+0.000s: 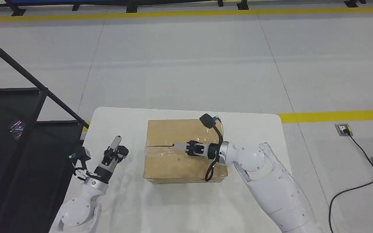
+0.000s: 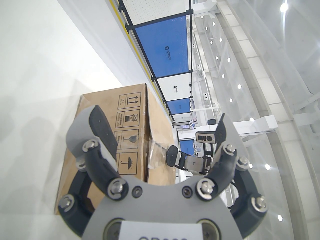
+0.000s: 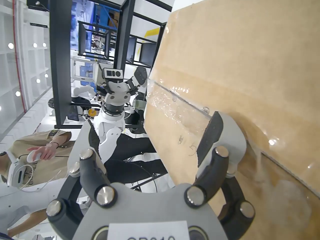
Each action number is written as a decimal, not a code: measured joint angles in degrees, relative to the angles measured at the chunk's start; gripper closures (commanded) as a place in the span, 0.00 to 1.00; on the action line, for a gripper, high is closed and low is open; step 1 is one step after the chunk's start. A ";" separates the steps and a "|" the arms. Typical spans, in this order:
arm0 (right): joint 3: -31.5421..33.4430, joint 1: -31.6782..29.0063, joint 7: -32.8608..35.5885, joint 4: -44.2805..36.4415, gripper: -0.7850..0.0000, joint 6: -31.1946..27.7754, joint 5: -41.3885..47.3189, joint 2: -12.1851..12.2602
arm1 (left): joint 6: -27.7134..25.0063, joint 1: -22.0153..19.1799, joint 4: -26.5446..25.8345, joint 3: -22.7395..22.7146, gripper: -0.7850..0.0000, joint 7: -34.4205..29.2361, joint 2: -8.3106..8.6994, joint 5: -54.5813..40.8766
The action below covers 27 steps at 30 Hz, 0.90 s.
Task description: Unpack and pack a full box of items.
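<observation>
Box (image 1: 186,160): brown cardboard, flaps shut and taped, standing mid-worktop (image 1: 256,125).

Top view. The right end effector (image 1: 185,147) lies over the box's top at the taped seam, toward the side nearer the left arm. The left end effector (image 1: 118,147) hangs above bare worktop, beside the box but apart from it. Open room: bare worktop on both flanks of the box and on its near side. The far edge runs close behind the box. A black frame (image 1: 45,88) stands off the worktop's left edge.

Left wrist view. The left end effector (image 2: 160,116) is spread wide and holds nothing. The box (image 2: 130,96) is ahead, printed side facing, with clear tape (image 2: 155,151) wrinkled over its top edge.

Right wrist view. The right end effector (image 3: 152,136) is spread and pinches nothing. One finger (image 3: 220,136) appears to rest against the box (image 3: 237,51), just beside the glossy tape (image 3: 175,101) on the seam.

Risk, as judged: the finger may skate along the slick tape instead of catching its edge. A hard push along the top could slide the unbraced box toward the left arm or the worktop's edge. The left end effector has room to come in and brace the box.
</observation>
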 measured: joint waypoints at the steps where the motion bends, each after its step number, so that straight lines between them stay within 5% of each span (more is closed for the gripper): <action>1: 0.06 -0.02 -0.88 -0.33 0.00 1.09 -1.23 0.08 | -0.02 0.06 -0.02 -0.05 0.00 0.00 0.00 -0.02; 27: 13.91 -13.49 -7.02 -16.15 0.00 9.50 -6.90 4.11 | -0.28 0.30 0.03 -0.26 0.00 -0.33 0.01 -0.24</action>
